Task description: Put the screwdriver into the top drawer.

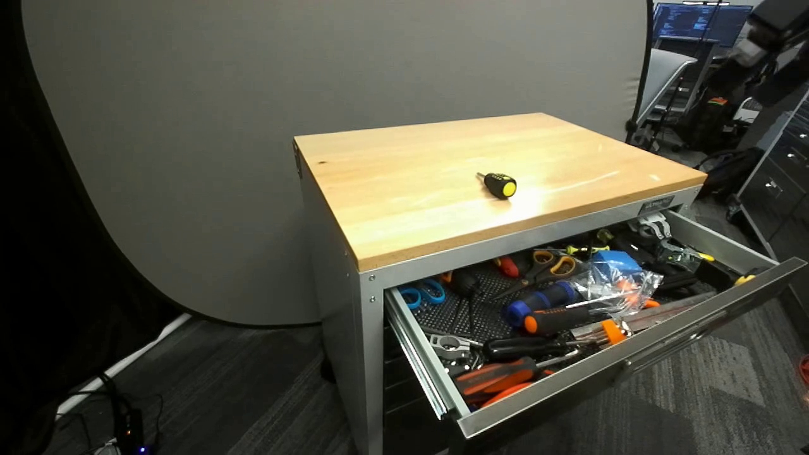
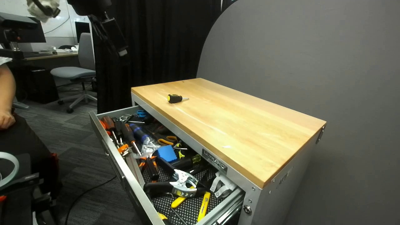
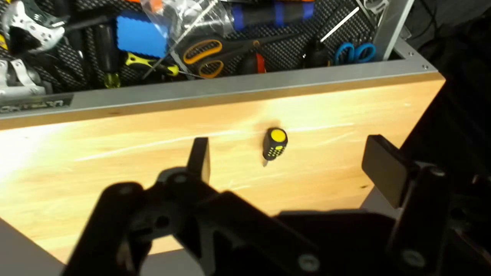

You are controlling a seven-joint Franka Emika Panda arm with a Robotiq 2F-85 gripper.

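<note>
The screwdriver [image 1: 499,185], stubby and black with a yellow end cap, lies on the wooden top of the cabinet; it also shows in an exterior view [image 2: 175,98] and in the wrist view [image 3: 275,143]. The top drawer [image 1: 569,379], grey metal, is pulled open and full of tools; it also shows in an exterior view [image 2: 128,178], and its side wall is in the wrist view [image 3: 393,27]. My gripper [image 3: 289,163] is open and empty, above the tabletop. In the wrist view the screwdriver appears between the spread fingers. The gripper is blurred in an exterior view [image 1: 752,79].
The wooden tabletop [image 1: 404,189] has its front edge just behind the open drawer. In the drawer lie blue-handled scissors [image 1: 422,294], a blue block [image 2: 167,153], a metal clamp [image 2: 184,181] and other tools. A grey backdrop [image 1: 316,63] stands behind the cabinet.
</note>
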